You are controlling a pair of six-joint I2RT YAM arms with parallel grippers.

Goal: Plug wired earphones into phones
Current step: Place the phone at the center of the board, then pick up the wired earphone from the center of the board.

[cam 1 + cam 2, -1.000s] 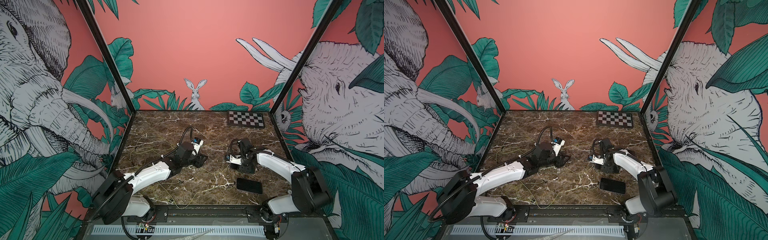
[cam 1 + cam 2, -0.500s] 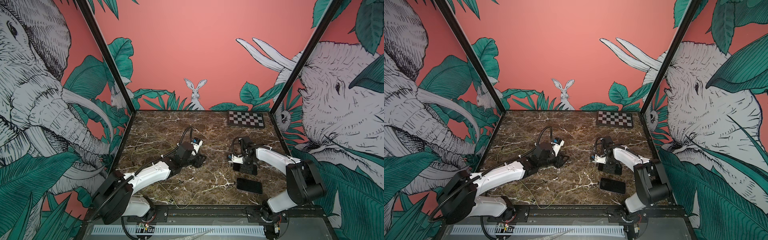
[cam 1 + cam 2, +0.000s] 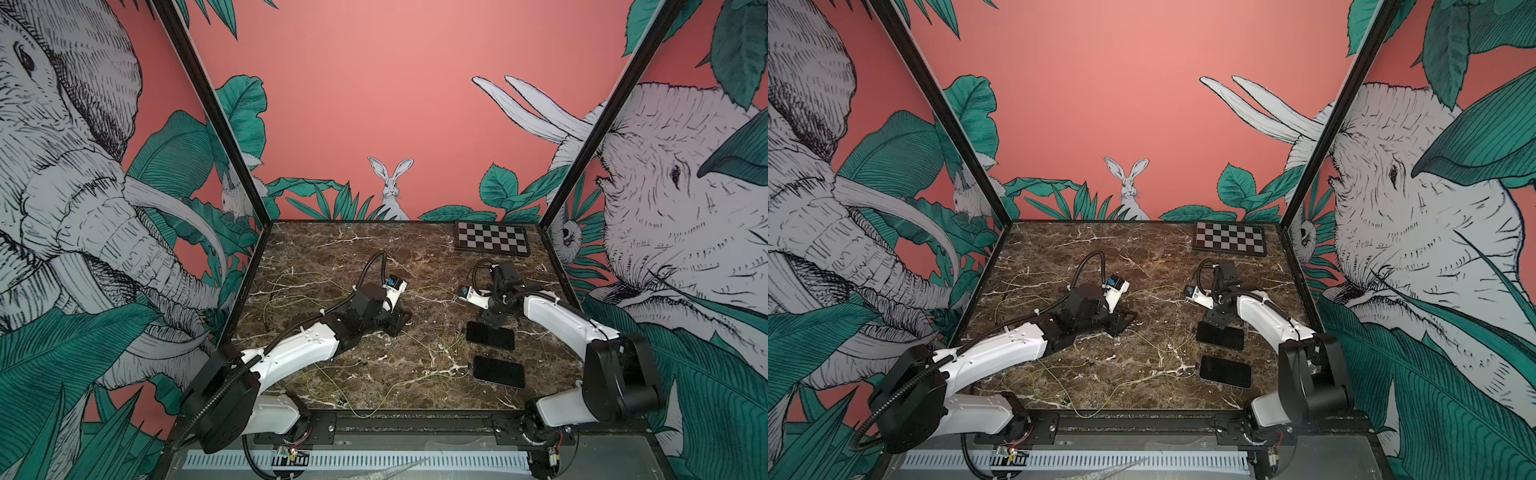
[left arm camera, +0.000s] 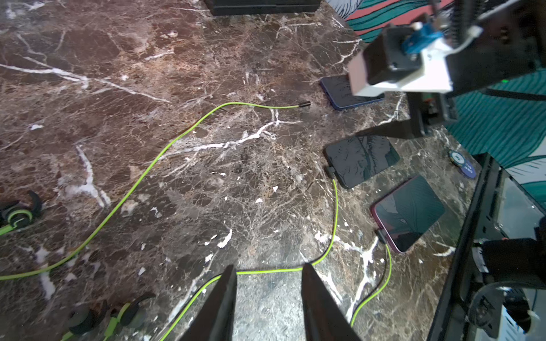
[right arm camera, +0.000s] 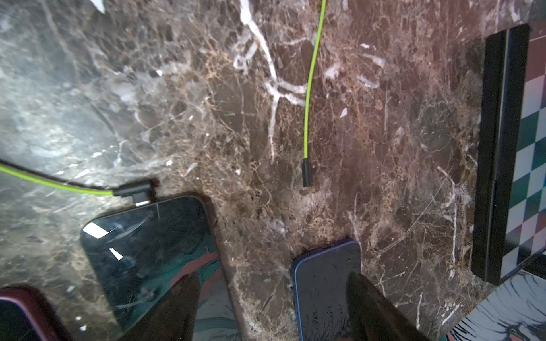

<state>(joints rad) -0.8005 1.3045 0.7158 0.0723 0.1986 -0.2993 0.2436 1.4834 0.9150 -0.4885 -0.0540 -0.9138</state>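
Three phones lie in a row at the right. In the left wrist view I see the blue-edged phone (image 4: 336, 91), the black phone (image 4: 362, 159) and the maroon-edged phone (image 4: 409, 212). Yellow-green earphone cords end in plugs seated in the black phone (image 4: 330, 170) and the maroon one (image 4: 381, 234). A third plug (image 5: 305, 172) lies loose on the marble, short of the blue phone (image 5: 325, 283). My right gripper (image 5: 270, 283) stands open, one finger over the black phone (image 5: 147, 251), the other over the blue one. My left gripper (image 4: 269, 271) is open, with a cord (image 4: 266, 271) lying across its tips.
A checkerboard plate (image 3: 492, 243) sits at the back right corner. Earbuds (image 4: 17, 214) and loops of cord (image 3: 291, 286) are scattered over the left half of the marble table (image 3: 415, 257). A small round blue disc (image 4: 461, 164) lies near the front rail. Walls close in three sides.
My right gripper has pulled back off the black phone, which now shows in both top views. My left gripper's jaws have narrowed a little; that arm has hardly moved.
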